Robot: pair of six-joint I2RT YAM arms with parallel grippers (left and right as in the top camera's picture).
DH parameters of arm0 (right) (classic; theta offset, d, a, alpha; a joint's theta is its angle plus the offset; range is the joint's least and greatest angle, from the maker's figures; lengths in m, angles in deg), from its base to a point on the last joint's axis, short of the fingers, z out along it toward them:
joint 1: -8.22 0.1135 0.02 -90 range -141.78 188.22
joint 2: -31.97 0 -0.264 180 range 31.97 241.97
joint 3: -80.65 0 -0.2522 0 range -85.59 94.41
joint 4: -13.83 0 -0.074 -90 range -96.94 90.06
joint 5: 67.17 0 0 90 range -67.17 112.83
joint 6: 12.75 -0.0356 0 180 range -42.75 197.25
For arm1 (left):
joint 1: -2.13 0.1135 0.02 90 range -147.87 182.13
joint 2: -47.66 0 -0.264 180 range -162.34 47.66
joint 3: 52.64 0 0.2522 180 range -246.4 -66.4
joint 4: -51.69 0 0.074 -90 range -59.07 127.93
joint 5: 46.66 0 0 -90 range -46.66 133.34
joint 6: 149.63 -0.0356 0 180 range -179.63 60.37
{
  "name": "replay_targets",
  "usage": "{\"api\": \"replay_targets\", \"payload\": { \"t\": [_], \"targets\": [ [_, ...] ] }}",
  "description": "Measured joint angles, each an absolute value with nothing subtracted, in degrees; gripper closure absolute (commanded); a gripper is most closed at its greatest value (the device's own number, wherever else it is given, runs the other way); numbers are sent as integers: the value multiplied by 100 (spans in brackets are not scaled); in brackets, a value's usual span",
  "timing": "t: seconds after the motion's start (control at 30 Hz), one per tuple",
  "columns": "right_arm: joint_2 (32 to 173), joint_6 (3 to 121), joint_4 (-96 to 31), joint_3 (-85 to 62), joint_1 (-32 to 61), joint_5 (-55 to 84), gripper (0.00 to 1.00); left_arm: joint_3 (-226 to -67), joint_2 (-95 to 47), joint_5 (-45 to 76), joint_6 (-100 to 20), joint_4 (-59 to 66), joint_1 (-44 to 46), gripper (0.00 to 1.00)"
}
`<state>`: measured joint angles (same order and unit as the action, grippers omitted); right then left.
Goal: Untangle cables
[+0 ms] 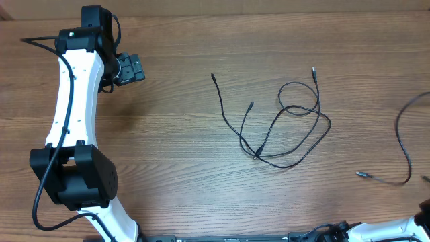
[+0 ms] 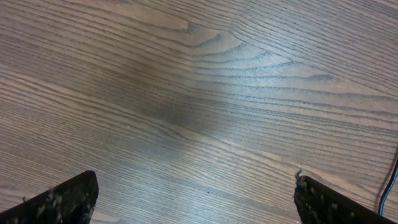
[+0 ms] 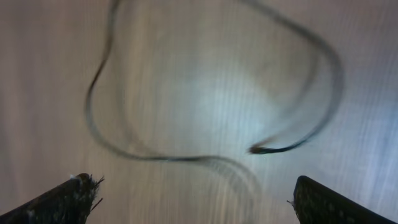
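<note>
Jaws stand apart and empty on left gripper point(image 2: 196, 198) and right gripper point(image 3: 194, 198); left gripper sits well left of tangled cables point(image 1: 257, 154), loose cable point(image 1: 402, 144) right of them

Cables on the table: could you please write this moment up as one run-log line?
cables: tangled mid-table, separate cable at right | left gripper: open, empty, over table | right gripper: open, empty, over blurred cable

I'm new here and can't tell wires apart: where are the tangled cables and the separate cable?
tangled cables point(image 1: 257, 154), overhead view, where the strands cross.
separate cable point(image 1: 397, 128), overhead view, on its curved middle.
</note>
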<state>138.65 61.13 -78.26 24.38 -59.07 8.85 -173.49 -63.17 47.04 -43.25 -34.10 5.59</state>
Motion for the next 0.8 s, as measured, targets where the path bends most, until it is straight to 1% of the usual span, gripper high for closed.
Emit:
{"api": "replay_targets", "payload": {
  "t": [0.17,0.3,0.6,0.8],
  "targets": [
    [13865,6819,-7909,2438,-5028,326,0,-17349,-6317,4704,-4322,-3412,559,0],
    [13865,7200,-7918,2438,-3981,227,0,-17349,-6317,4704,-4322,-3410,559,0],
    [13865,7412,-7900,2327,-2163,319,0,-17349,-6317,4704,-4325,-3412,559,0],
    [13865,7429,-7760,1455,-1538,376,0,-17349,-6317,4704,-4325,-3410,559,1]
  ]
}}
